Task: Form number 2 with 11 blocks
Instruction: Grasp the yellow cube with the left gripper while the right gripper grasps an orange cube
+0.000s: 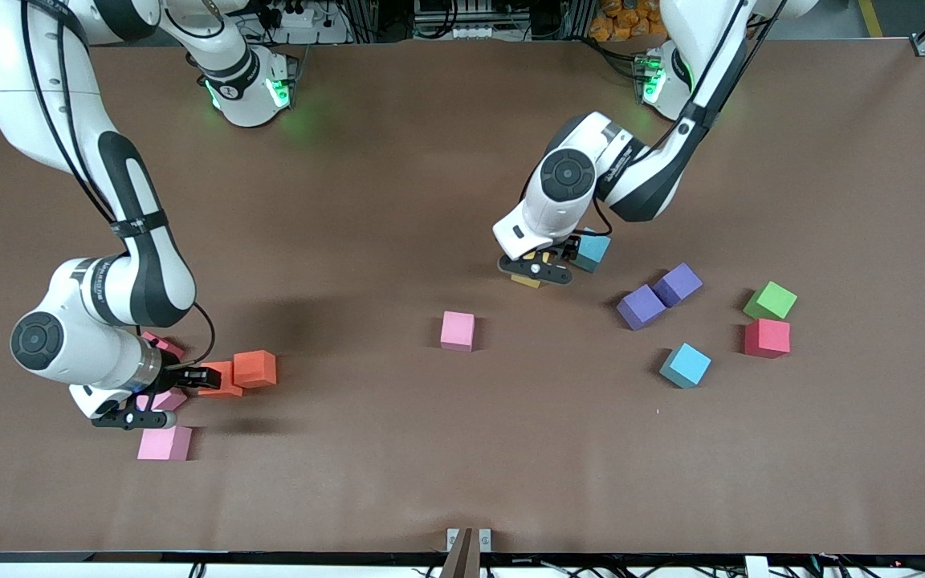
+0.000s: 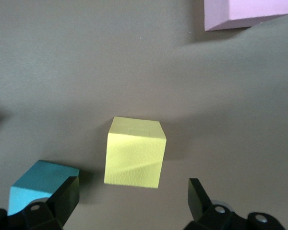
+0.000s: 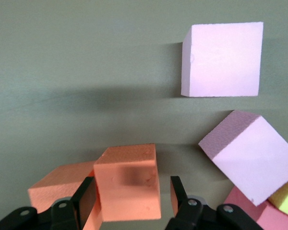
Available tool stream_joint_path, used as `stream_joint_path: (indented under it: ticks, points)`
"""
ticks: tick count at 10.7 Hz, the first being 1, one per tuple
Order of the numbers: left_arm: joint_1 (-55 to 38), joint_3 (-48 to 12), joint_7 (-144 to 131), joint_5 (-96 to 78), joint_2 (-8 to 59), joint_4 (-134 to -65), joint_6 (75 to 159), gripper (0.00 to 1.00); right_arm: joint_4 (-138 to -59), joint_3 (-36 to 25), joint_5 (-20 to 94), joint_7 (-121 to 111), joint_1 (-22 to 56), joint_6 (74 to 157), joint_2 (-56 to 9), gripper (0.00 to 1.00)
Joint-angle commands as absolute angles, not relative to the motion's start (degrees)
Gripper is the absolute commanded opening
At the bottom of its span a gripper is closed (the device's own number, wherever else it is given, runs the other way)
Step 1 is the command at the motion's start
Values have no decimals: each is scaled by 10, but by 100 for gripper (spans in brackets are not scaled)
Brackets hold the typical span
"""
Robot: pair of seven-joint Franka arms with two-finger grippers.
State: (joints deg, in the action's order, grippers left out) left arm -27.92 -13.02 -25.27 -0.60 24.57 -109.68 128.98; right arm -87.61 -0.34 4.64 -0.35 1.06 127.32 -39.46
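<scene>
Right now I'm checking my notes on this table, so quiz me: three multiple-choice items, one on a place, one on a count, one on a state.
1. The right gripper is at:
A the red cube
B the orange cubes
C the green cube

2. Purple cubes in view:
A one
B two
C four

3. The left gripper, over the yellow cube, is:
A shut on it
B shut on a pink cube
C open

Answers:
1. B: the front view shows it above them.
2. B: a pair lies side by side.
3. C: its fingers stand wide apart, clear of the cube.
</scene>
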Motion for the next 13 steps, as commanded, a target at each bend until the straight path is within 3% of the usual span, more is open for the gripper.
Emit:
stream_joint_path:
  ticks: [1, 5, 9, 10, 12, 13]
  points:
    - [-289, -123, -272, 12, 268, -1096, 1311, 100, -864, 3, 62, -18, -2, 1283, -420, 72]
    - [-298, -122, -291, 37, 298, -1096, 1326, 100, -867, 2, 127, -31, -2, 1282, -432, 75]
    - [-297, -121, -292, 70, 320, -1097, 1345, 100, -861, 3, 129, -30, 2, 1283, -432, 90]
    - [-298, -121, -293, 70, 320, -1097, 1347, 85, -860, 3, 128, -30, 2, 1283, -432, 94]
    - [-305, -121, -328, 71, 309, -1100, 1345, 19, -860, 3, 128, -33, 2, 1287, -433, 94]
    - [-306, -124, -351, 70, 304, -1100, 1340, 0, -865, 3, 127, -33, 2, 1303, -433, 94]
